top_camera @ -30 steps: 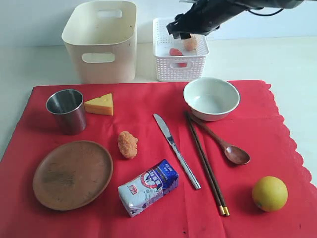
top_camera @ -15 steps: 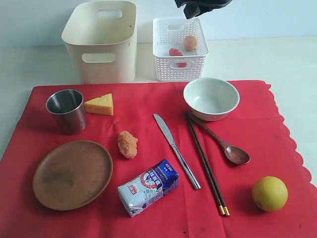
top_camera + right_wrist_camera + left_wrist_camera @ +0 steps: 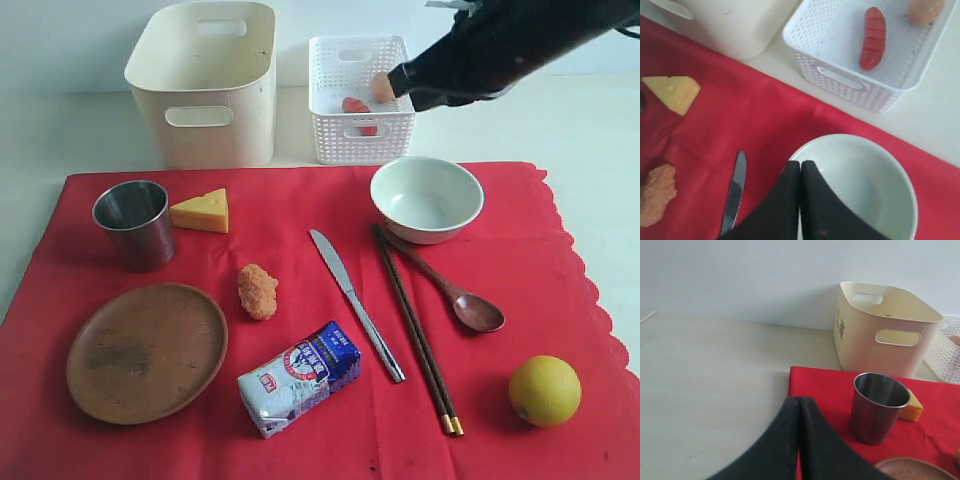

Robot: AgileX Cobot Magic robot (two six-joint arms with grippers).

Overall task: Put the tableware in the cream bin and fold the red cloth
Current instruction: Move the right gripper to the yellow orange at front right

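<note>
Left fingers: pressed flat together with nothing between them; in the left wrist view their tips line up with the edge of the red cloth, near the steel cup.
Right fingers: closed tip to tip and empty; in the right wrist view they sit over the rim of the bowl, raised clear of it.
Right arm: reaches in from the far right, with its dark end in front of the white basket's right rim.
Red cloth: spread flat on the pale tabletop, scalloped edge on the right, carrying nearly everything.
Cream bin: off the cloth at the back left, just beside the white lattice basket.
Steel cup: upright at the cloth's left, next to the cheese wedge.
Wooden plate: front left, flat on the cloth.
Pale green-white bowl: upright at the back of the cloth, right of centre.
Silver knife: lying diagonally in the middle.
Chopsticks: paired to the right of the knife, gold tips toward the front.
Wooden spoon: its handle starts by the bowl, touching the chopsticks' far ends.
Other food: nugget, milk packet and lemon on the cloth; sausage and egg in the basket.
</note>
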